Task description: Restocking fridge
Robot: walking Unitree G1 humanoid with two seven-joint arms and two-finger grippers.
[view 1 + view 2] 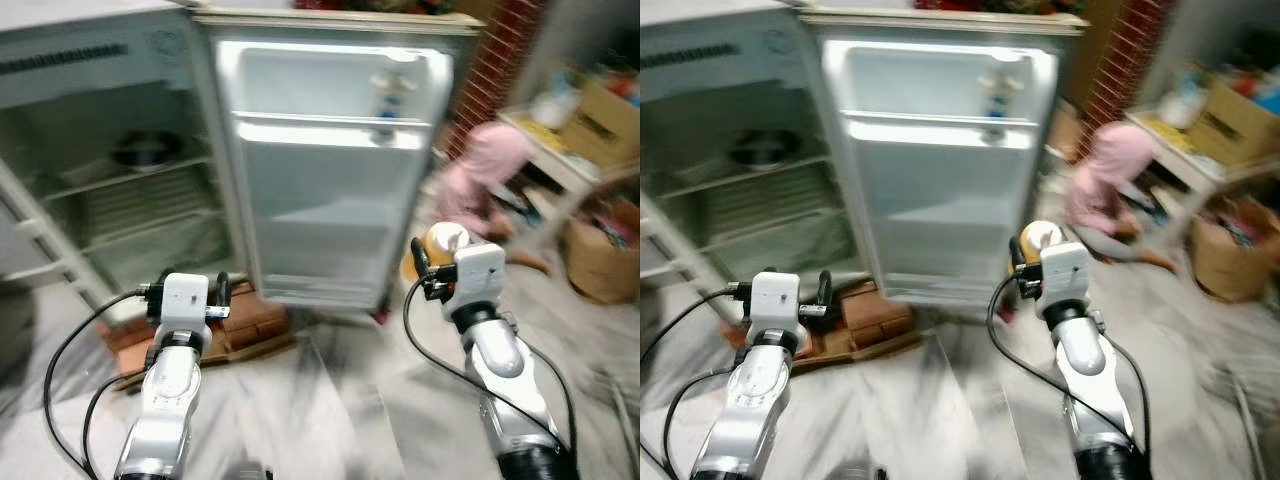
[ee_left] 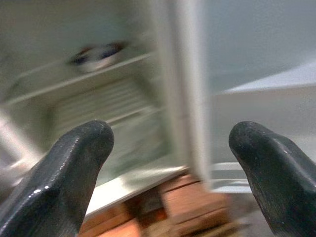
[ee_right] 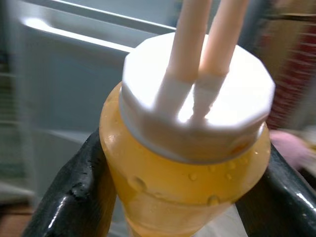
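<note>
The fridge (image 1: 120, 215) stands open in front of me, its white door (image 1: 320, 190) swung out to the right. A dark bowl (image 1: 147, 150) sits on an upper wire shelf, and a small bottle (image 1: 388, 100) stands in the door's top rack. My right gripper (image 1: 440, 258) is raised before the door's lower right corner, shut on an orange-yellow bottle (image 3: 187, 163) with a white cap (image 3: 197, 98). My left gripper (image 2: 170, 143) is open with nothing between its fingers, held low in front of the fridge's bottom edge.
Reddish bricks (image 1: 250, 320) prop up the fridge base. A person in pink (image 1: 485, 175) crouches on the floor to the right of the door. To the right of them is a cluttered table (image 1: 565, 170) and a brown basket (image 1: 600, 262). The views are motion-blurred.
</note>
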